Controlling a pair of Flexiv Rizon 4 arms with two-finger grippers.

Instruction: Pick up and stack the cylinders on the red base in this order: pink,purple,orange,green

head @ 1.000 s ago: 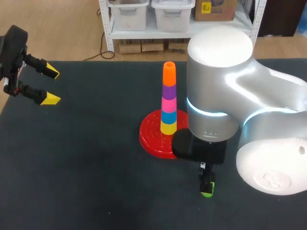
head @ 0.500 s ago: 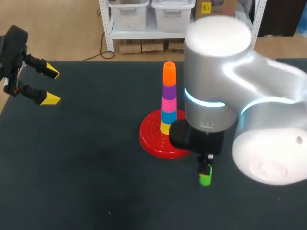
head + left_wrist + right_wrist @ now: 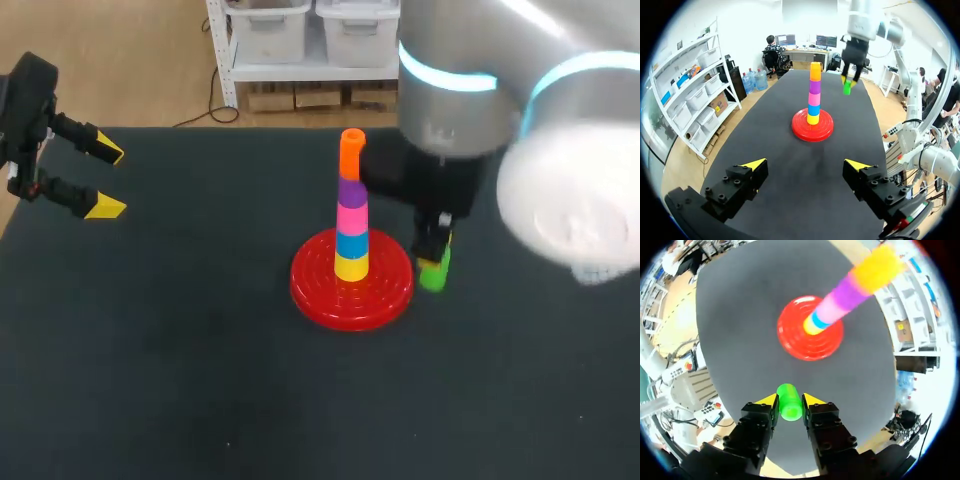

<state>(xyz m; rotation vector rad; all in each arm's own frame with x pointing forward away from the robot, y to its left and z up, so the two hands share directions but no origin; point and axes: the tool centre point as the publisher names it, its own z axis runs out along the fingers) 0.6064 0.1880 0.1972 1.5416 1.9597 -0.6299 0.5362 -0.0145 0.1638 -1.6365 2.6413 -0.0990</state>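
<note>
On the red base [image 3: 351,283] stands a stack of yellow, blue, pink [image 3: 351,216], purple [image 3: 350,190] and orange [image 3: 351,154] cylinders. My right gripper [image 3: 434,256] hangs in the air just right of the stack, shut on the green cylinder [image 3: 433,275]. In the right wrist view the green cylinder [image 3: 789,401] sits between the yellow tips of the right gripper [image 3: 789,400], high above the base [image 3: 810,335]. My left gripper [image 3: 102,180] is open at the table's far left. From the left wrist view, its tips [image 3: 807,167] frame the distant stack [image 3: 813,93] and the green cylinder [image 3: 847,88].
The dark table [image 3: 180,350] stretches around the base. My right arm's big grey body [image 3: 520,110] looms over the back right of the table.
My right gripper closed on the green cylinder near the table's front, lifted it off the table and carried it back, up beside the stack. The left arm stayed still.
</note>
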